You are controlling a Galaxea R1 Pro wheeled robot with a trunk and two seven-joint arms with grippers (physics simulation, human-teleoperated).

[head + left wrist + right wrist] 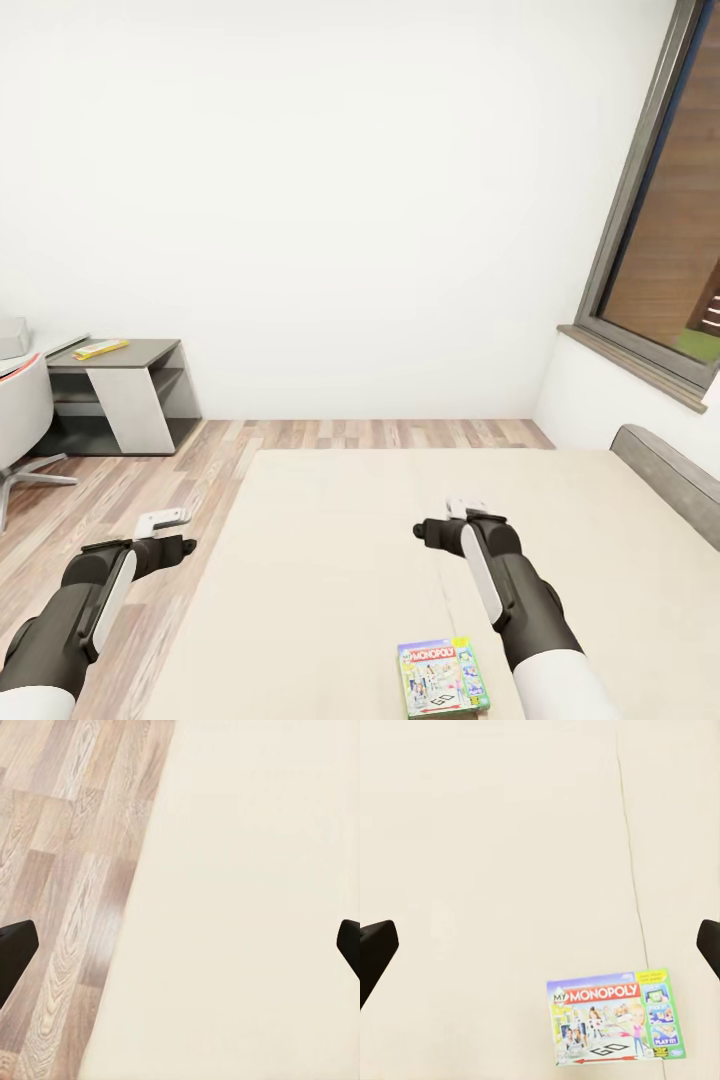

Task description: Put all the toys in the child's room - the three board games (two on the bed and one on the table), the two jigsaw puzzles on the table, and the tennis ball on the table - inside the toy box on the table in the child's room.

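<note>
Lying flat on the beige bed (330,560), rectangular Monopoly board game (442,677)

White-green Monopoly board game (443,677) on plain beige bed (330,560).

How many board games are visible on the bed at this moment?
1: a Monopoly board game lies flat on the bed, near the edge closest to the robot, just beside the right arm. Any others may lie outside the views.
</note>
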